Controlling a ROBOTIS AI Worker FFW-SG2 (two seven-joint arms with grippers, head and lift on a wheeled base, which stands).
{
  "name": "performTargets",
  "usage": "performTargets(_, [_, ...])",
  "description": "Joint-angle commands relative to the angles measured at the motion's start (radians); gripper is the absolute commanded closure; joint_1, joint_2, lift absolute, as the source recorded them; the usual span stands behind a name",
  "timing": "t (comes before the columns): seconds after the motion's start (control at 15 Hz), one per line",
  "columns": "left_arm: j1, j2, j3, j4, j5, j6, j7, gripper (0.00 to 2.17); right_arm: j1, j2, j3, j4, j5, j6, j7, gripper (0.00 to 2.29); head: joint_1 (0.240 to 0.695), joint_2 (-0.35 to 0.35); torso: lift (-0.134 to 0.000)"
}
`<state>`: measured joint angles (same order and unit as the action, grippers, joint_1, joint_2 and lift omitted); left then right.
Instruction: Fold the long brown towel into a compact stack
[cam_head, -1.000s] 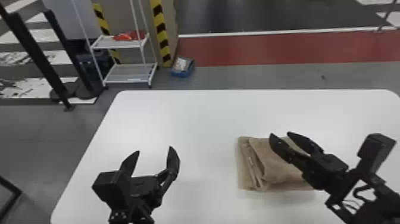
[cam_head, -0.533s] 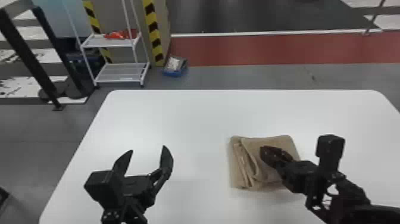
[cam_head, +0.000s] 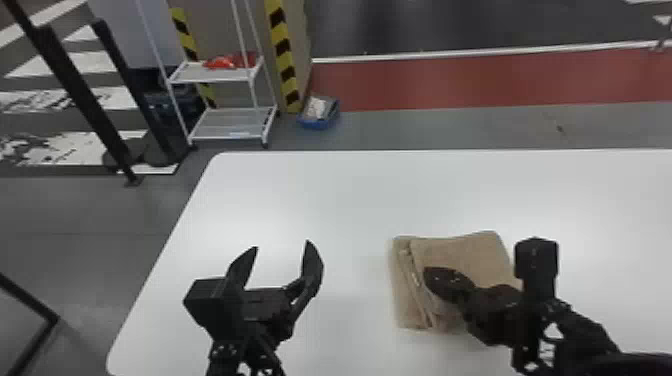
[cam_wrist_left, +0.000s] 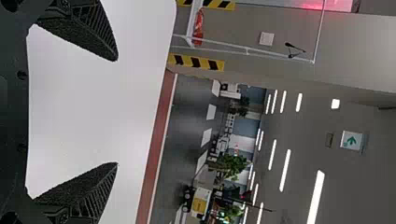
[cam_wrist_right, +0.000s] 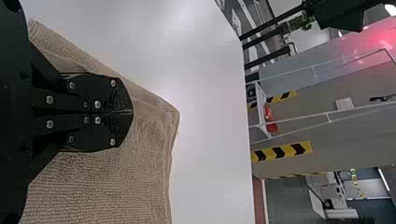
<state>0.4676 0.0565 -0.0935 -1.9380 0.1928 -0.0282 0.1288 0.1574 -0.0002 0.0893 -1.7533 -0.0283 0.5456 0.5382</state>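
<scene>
Towel (cam_head: 465, 252) folded in layered stack on white table (cam_head: 310, 195), fold edges along its left side. Right gripper (cam_head: 430, 277) over towel, fingers pressed together. Left gripper (cam_head: 282, 244) above table, well apart from towel, fingers spread. Beyond table: white cart (cam_head: 215, 75), blue bin (cam_head: 320, 122) on floor beside it.

The left gripper (cam_head: 282, 245) and right gripper (cam_head: 429, 274) are black, each with a boxy block (cam_head: 536, 257) on one side. In the left wrist view, the fingers (cam_wrist_left: 93, 28) taper to points, with slanting ribs and rough, grainy faces; in the right wrist view, round silvery screws (cam_wrist_right: 97, 104) stud dark plates (cam_wrist_right: 93, 135) with angled ends.
</scene>
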Motion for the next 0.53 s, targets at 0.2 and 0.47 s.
performTargets(0.2, [-0.004, 0.000, 0.000, 0.005, 0.007, 0.000, 0.000, 0.08, 0.027, -0.020, -0.016, -0.034, -0.005, -0.012, 0.149, 2.02, 0.695, 0.193, -0.091])
performTargets(0.47, [-0.004, 0.005, -0.002, 0.005, 0.011, 0.000, 0.000, 0.08, 0.125, -0.052, -0.175, -0.262, -0.044, 0.230, 0.276, 2.02, 0.695, 0.177, -0.091])
